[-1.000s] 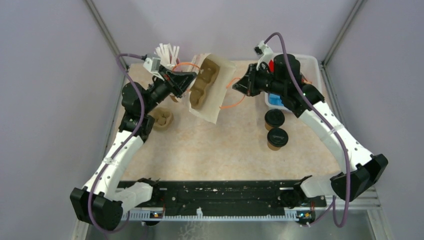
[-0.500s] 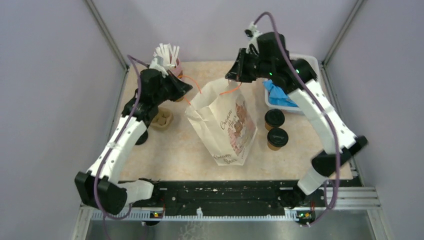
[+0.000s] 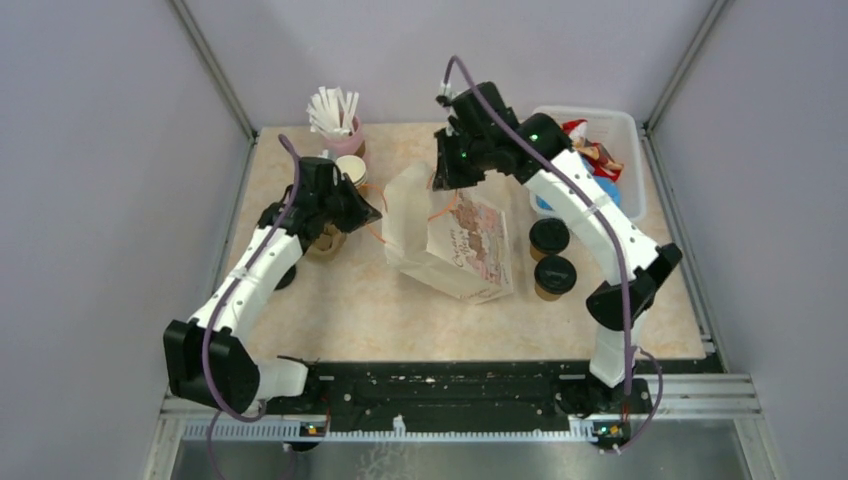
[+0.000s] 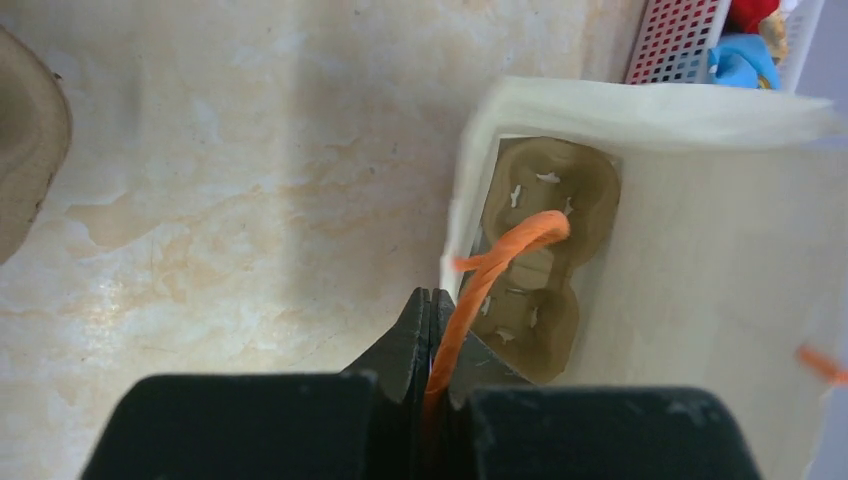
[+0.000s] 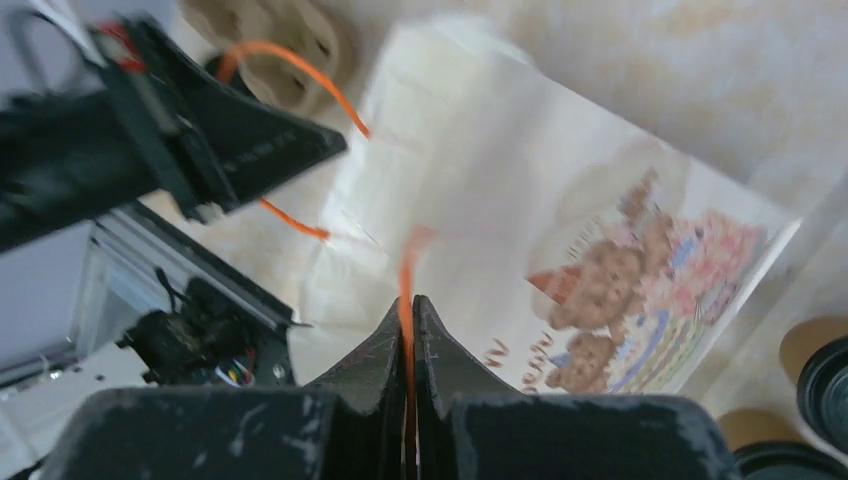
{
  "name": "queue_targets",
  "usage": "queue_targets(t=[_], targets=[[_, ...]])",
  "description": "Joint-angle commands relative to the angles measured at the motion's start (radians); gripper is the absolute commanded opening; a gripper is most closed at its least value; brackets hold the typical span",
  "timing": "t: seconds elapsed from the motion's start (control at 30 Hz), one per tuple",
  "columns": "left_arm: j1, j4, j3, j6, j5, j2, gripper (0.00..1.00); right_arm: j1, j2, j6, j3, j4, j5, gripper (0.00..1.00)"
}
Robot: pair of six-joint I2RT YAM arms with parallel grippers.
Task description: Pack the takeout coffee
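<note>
The farther coffee cup point(image 3: 549, 237) and the nearer coffee cup point(image 3: 555, 275) stand lidded on the worktop point(image 3: 400, 320), just right of the paper bag point(image 3: 455, 250). Neither is packed and no hand touches them.

The bag sits between the arms with its mouth held open. The left wrist view looks into it and shows a pulp carrier point(image 4: 535, 250) inside with empty wells. The left hand point(image 4: 432, 310) is pinched together on one orange handle point(image 4: 495, 265). The right hand point(image 5: 410, 320) is clamped on the second orange handle point(image 5: 405, 265).

A second ago the bag was held up tipped by both handles with its mouth facing the overhead camera. Half a second ago it hung tall from both handles. Now it is lower, leaning, and close against the cups, its bear print turned to the near right. The left arm has dropped, and the right arm has swung left over the bag, uncovering the white basket point(image 3: 615, 125).

The bag now looks ready for loading, though I cannot tell whether its base sits flat. One hand will probably have to let go of its handle to fetch a cup, and the bag may then sag.
</note>
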Motion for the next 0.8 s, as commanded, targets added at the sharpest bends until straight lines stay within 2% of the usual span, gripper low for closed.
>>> queue_targets(t=[0.0,0.1,0.27,0.53,0.67,0.77], targets=[[0.004,0.116,0.056,0.095,0.023,-0.097,0.0,-0.021,-0.15,-0.042,0.101,0.098,0.036,0.0],[0.004,0.325,0.005,0.118,0.073,-0.192,0.0,-0.082,-0.231,-0.027,-0.042,0.203,-0.026,0.0],[0.001,0.667,-0.118,0.199,0.111,-0.324,0.0,-0.095,-0.386,-0.085,-0.268,0.403,-0.036,0.0],[-0.011,0.819,-0.182,0.418,0.257,-0.361,0.0,-0.123,-0.631,-0.145,-0.799,0.824,-0.088,0.0],[-0.017,0.851,-0.267,0.511,0.305,-0.392,0.0,-0.124,-0.679,-0.205,-0.96,0.974,-0.136,0.0],[-0.017,0.913,-0.332,0.536,0.31,-0.428,0.0,-0.124,-0.698,-0.24,-1.014,1.052,-0.166,0.0]])
